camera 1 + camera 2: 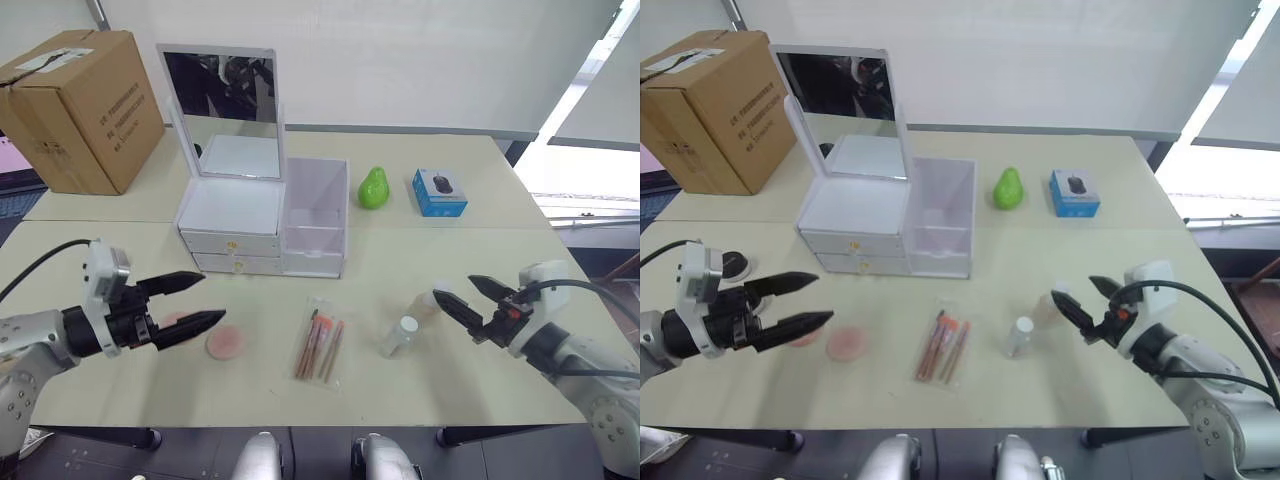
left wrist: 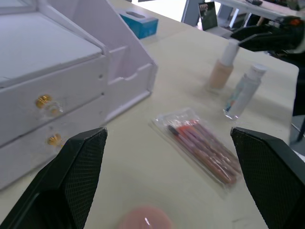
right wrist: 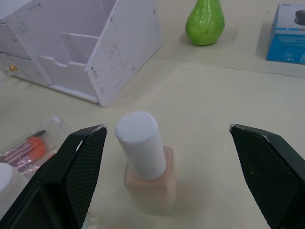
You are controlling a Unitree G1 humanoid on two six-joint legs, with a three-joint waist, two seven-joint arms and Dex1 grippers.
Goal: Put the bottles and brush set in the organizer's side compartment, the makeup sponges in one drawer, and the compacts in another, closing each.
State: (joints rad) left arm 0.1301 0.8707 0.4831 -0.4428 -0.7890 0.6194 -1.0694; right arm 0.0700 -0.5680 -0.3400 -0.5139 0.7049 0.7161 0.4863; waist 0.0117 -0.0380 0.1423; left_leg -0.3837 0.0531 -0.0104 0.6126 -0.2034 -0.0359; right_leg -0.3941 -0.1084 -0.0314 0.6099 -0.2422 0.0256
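Right gripper is wide but still short of the upright foundation bottle at frame centre, left gripper also wide; an off-centre close could tip it

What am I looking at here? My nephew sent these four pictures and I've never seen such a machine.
A humanoid robot is tidying makeup. Two pictures come from its head cameras, two from cameras on its wrists. Its left gripper and right gripper are both open and hold nothing. On the table stand a white organizer with a mirror, a beige bottle just beyond the right fingers, a clear bottle, a packaged brush set, a pink sponge, a green pear, a blue box and a cardboard box.
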